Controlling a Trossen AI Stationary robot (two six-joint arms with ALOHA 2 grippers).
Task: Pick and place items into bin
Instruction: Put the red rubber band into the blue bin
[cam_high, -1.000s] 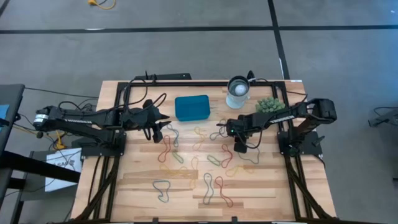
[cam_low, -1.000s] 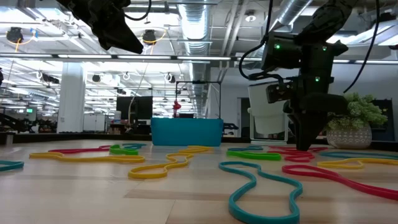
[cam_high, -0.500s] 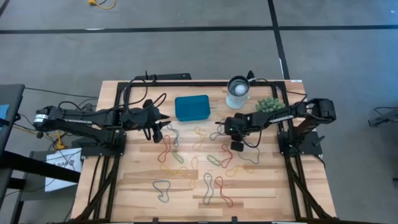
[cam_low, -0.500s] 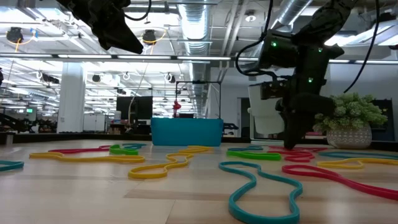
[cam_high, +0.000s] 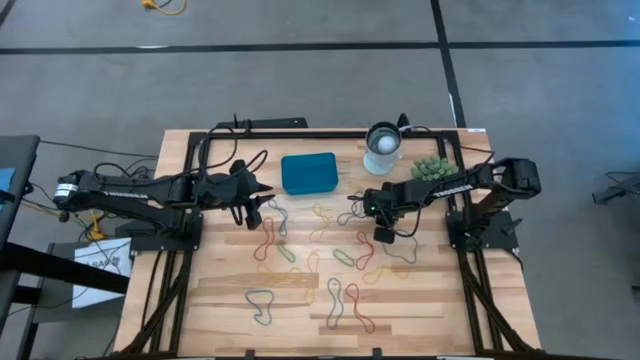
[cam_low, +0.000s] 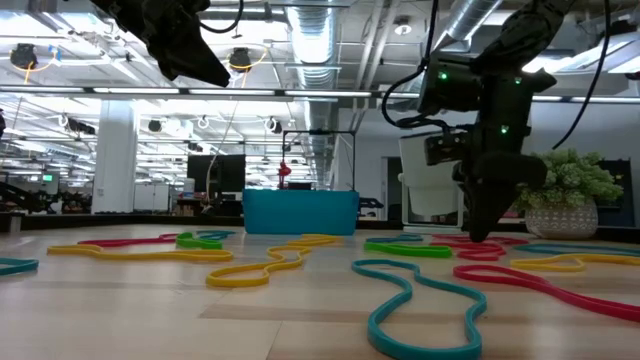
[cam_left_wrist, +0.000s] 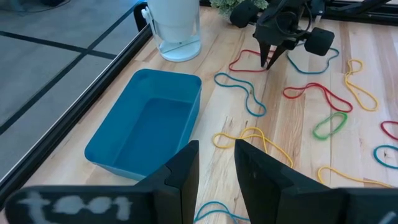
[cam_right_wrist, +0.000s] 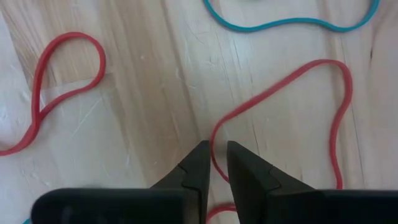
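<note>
A: What has changed on the right?

B: The right claw (cam_right_wrist: 212, 163) has narrowed over the last second and shifted slightly. Its tips are now closing on a red band (cam_right_wrist: 280, 93) at the surface (cam_high: 300, 290), right of centre.

A: So it has it?

B: Not yet gripped, I'd judge, nor lifted. The bin (cam_high: 309, 172) sits at the far side, left of the white cup (cam_high: 382, 146), empty.

A: And the left claw (cam_left_wrist: 216, 163)?

B: Unchanged, hovering near the bin's left, fingers slightly apart, holding nothing. Other bands (cam_high: 268, 240) lie scattered.

Two dark arms carry looping black cables and small green lights.
</note>
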